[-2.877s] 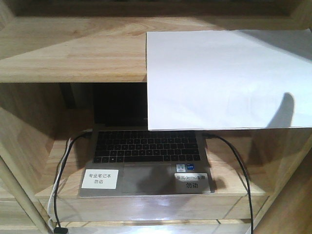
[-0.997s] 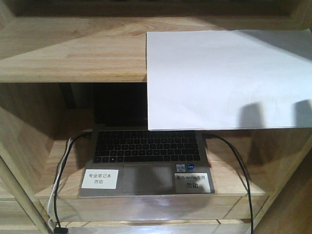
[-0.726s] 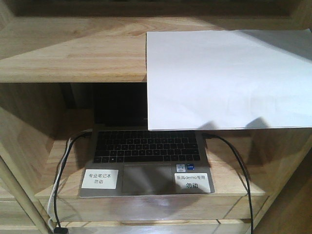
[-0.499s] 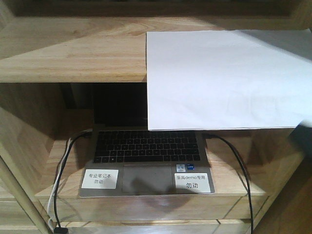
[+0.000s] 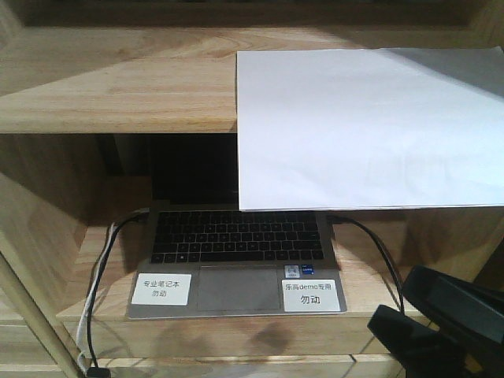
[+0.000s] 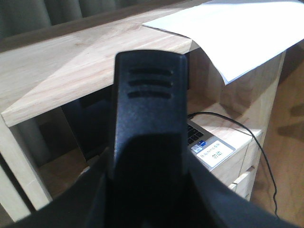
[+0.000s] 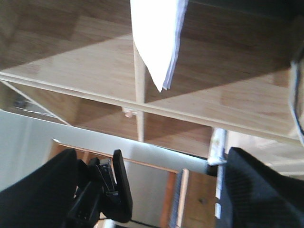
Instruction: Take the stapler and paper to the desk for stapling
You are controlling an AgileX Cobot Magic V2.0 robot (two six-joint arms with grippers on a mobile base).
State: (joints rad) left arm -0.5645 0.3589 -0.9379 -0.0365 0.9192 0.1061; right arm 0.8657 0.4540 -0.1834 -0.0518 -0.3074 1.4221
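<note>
The stapler (image 6: 149, 118) is in my left gripper (image 6: 149, 183). On the left wrist camera it stands upright and fills the middle of the view. The fingers (image 6: 71, 199) are pressed in against its lower sides, closed as far as the black body allows. All of that sits in front of the shelf unit (image 5: 118, 87), level with its top board.

The paper (image 5: 362, 126) lies flat on the right half of the shelf unit's top board. Its near edge sticks out past the front lip and hides part of the laptop (image 5: 236, 252) in the compartment below. Nothing is touching the sheet.

My right gripper (image 7: 147, 190) is low at the shelf unit's front right corner, below the paper and clear of it. Its wrist camera looks up at the sheet's overhanging corner. The two fingers (image 7: 259, 185) are spread wide, one at each side of that view, with nothing between them. A black cable (image 5: 386, 260) runs down the shelf unit's front, just beside that arm.
</note>
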